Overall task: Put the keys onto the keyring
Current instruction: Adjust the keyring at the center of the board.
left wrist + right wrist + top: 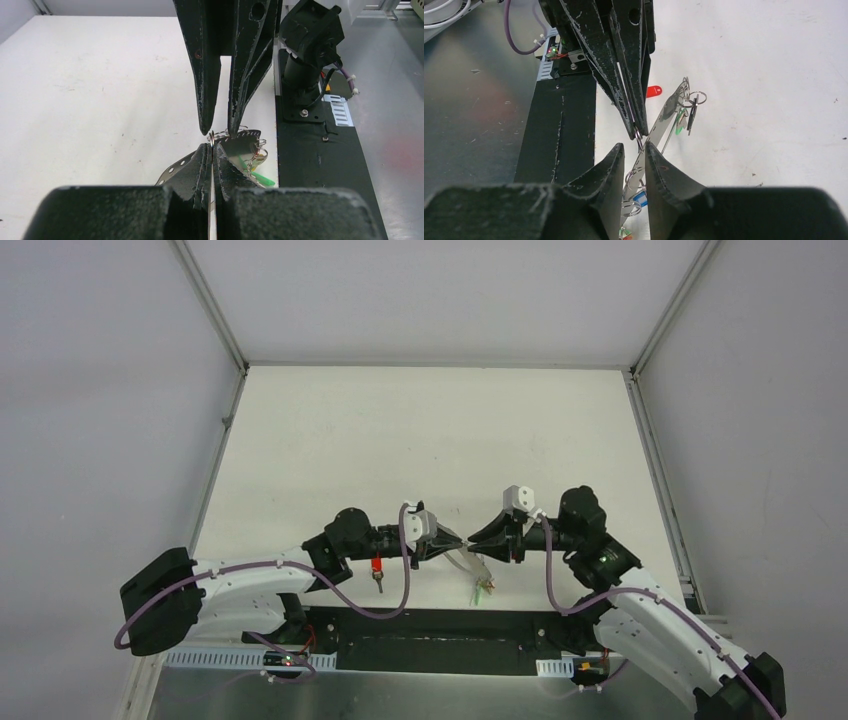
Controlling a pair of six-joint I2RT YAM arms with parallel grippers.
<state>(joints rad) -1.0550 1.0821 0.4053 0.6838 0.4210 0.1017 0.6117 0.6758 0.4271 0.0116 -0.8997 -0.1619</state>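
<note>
My left gripper [212, 148] is shut on the thin edge of the grey keyring [212, 136], which hangs above the table's near edge between the two arms [468, 562]. A key with a green head [483, 589] dangles from the keyring's lower part [261, 178]. My right gripper [634, 150] faces the left one tip to tip. Its jaws stand a little apart, straddling the keyring [665, 119] just beside the left fingertips [638, 131]. A red-headed key [377, 568] lies loose on the table under the left wrist, also in the right wrist view [654, 91].
Several small wire rings and a blue tag [640, 197] hang on the same loop below my right fingers. A black base plate [320, 165] borders the white table [420, 430] at its near edge. White walls enclose the table on three sides.
</note>
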